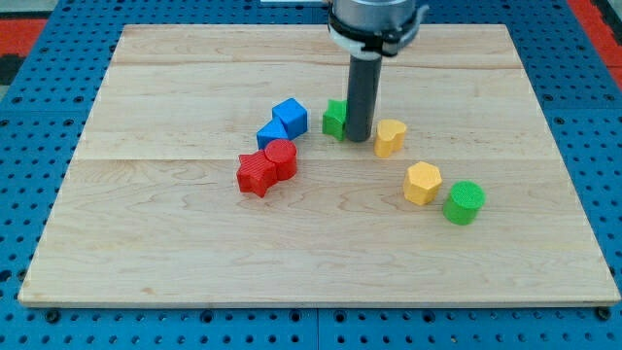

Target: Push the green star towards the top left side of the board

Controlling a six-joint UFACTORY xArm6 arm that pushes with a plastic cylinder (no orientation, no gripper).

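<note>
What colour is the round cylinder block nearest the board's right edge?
Green: the cylinder block, plain in the camera view.

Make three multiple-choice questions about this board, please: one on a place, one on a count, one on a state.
1. Where is my tip relative to the green star?
A. at its right side in the view
B. far at the view's bottom
C. at its left side in the view

2. How many yellow blocks lie on the board?
A. one
B. two
C. four

3. How do the red star and red cylinder stand?
A. touching
B. far apart
C. stacked

Answers:
1 A: the rod comes down just right of the star.
2 B: one yellow block by the rod, one yellow hexagon lower.
3 A: no gap shows between them.
</note>
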